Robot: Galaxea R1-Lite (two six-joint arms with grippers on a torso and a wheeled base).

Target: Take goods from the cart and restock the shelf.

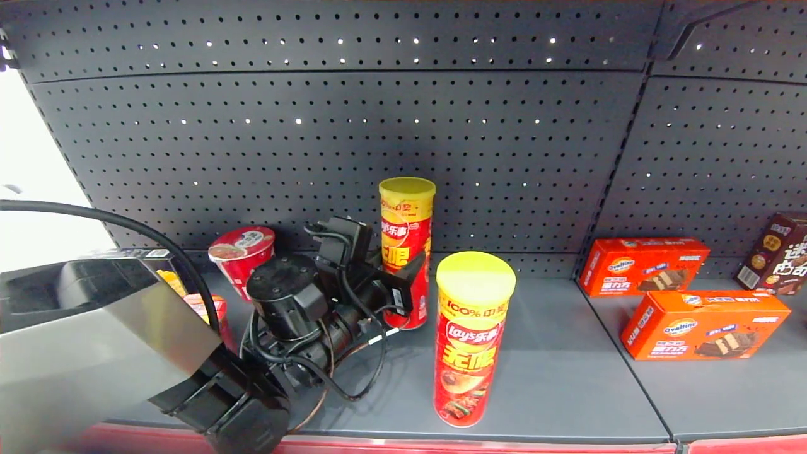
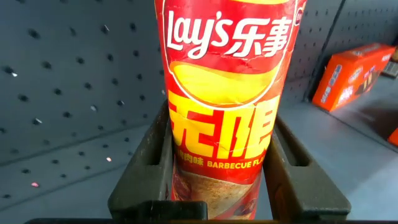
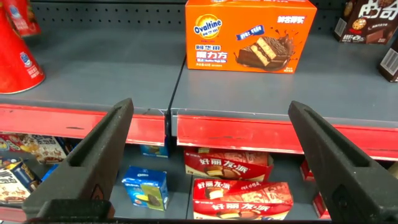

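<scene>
Left gripper: fingers clamped on the rear barbecue chip can, upright on the grey shelf near the pegboard back panel.
Second chip can: upright, nearer the shelf front.
Right gripper: fingers wide apart, facing an orange wafer box.

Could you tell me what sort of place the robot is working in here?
Probably a retail shop: a pegboard-backed shelf with red front rails, stocked with chip cans and snack boxes.
</scene>
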